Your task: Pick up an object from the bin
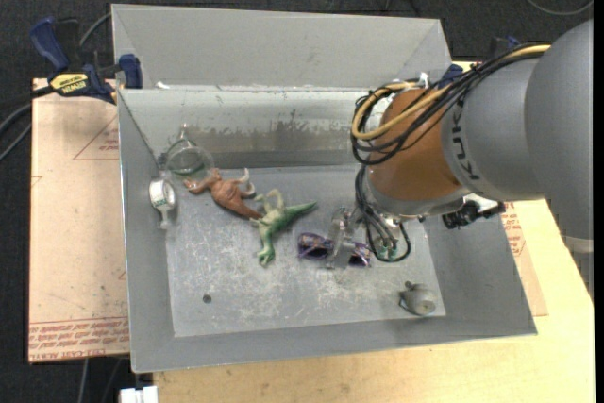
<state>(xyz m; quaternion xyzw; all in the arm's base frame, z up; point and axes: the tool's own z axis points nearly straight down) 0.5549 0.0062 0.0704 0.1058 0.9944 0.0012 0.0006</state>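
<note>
Your claw [343, 239] is down at the right end of the small purple thing [312, 246] lying mid-floor in the bin [283, 316], nearer its right wall. Whether the claw is spread or pinching, you cannot tell.

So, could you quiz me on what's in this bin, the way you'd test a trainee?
1. True or false: the green toy dinosaur lies between the brown toy dinosaur and the purple thing.
2. Which lies nearest the hand? A) the brown toy dinosaur B) the purple thing C) the green toy dinosaur
3. Fill in: the small lump lying alone on the bin floor, towards the view's lower right, is coloured ___.

Key: 1 true; 2 B; 3 grey.
</note>
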